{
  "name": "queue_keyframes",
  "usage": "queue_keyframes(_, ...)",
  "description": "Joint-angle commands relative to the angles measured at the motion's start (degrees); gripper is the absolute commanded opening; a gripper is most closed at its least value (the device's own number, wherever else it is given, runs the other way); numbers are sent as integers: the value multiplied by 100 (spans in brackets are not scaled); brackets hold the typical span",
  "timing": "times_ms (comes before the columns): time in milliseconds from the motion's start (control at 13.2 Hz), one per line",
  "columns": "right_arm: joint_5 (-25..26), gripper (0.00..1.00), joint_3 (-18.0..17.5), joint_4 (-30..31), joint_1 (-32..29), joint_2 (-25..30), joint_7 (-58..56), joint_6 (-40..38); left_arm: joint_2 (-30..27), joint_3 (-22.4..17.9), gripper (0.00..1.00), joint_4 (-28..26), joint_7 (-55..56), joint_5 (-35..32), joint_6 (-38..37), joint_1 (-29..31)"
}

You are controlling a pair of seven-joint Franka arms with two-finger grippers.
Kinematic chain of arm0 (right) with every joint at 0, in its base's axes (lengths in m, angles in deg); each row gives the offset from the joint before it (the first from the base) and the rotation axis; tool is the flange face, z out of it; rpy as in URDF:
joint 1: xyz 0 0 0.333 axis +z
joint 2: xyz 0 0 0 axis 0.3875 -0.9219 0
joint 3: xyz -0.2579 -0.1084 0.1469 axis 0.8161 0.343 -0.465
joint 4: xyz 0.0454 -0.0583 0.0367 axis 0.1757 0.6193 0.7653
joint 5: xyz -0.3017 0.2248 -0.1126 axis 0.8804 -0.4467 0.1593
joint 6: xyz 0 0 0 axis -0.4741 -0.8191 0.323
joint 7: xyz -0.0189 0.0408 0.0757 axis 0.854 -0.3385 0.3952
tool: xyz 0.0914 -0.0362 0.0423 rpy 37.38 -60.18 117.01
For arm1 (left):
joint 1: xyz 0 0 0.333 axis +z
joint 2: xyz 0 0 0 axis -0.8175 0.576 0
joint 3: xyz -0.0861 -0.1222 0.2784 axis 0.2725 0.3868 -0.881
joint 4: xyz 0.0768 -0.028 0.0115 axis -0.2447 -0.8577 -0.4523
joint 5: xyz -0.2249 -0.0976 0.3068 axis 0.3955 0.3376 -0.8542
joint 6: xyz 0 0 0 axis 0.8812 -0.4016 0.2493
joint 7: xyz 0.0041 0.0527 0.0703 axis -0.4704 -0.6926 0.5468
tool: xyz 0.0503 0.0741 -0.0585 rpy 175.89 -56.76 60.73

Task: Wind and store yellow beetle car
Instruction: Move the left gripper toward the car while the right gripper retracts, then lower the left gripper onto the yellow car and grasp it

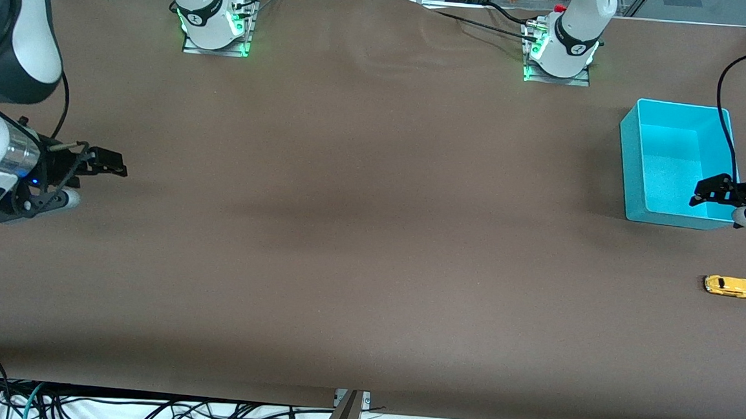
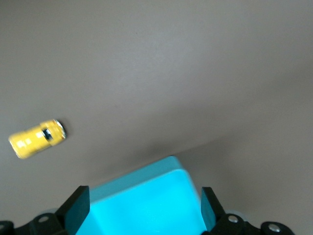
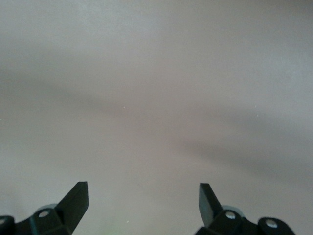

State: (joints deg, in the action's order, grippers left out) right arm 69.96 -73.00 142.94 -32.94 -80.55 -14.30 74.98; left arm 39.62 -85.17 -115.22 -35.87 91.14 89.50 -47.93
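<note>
The yellow beetle car [image 1: 728,286] lies on the brown table at the left arm's end, nearer to the front camera than the turquoise bin [image 1: 674,162]. It also shows in the left wrist view [image 2: 37,139], apart from the fingers. My left gripper [image 1: 704,193] is open and empty, over the bin's corner [image 2: 146,196] nearest the car. My right gripper [image 1: 111,166] is open and empty over bare table at the right arm's end, and that arm is moving; its wrist view [image 3: 142,196] shows only the table.
The bin is empty inside. A black cable [image 1: 726,95] hangs over the bin from the left arm. The table's front edge [image 1: 361,406] has cables below it. The arm bases [image 1: 216,25] stand along the table's back edge.
</note>
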Motion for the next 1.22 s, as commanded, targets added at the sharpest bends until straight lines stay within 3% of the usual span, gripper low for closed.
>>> queue_keyframes(0, -136, 100, 44, 35, 4, 427, 139, -198, 520, 31, 100, 6, -1667, 22, 767, 371)
queue_keyframes(228, 450, 100, 412, 53, 520, 630, 121, -365, 1513, 31, 100, 365, -3530, 721, 1175, 1004)
queue_keyframes(380, 995, 100, 440, 52, 601, 849, 174, -252, 2032, 40, 100, 672, -5128, 1355, 1184, 1137)
queue_keyframes(532, 1015, 100, 431, 44, 637, 929, 165, -129, 2393, 40, 100, 972, -6230, 1551, 1184, 1190)
queue_keyframes(760, 980, 100, 492, 61, 637, 1035, 131, 126, 2720, 40, 100, 1472, -7085, 1543, 1192, 1199)
queue_keyframes(989, 945, 100, 545, 149, 628, 1140, 157, -48, 2782, 31, 100, 1860, -7253, 1464, 1192, 1190)
queue_keyframes(1141, 832, 100, 606, 236, 628, 1184, 479, -198, 2956, -30, 100, 1852, -7543, 1464, 1690, 1190)
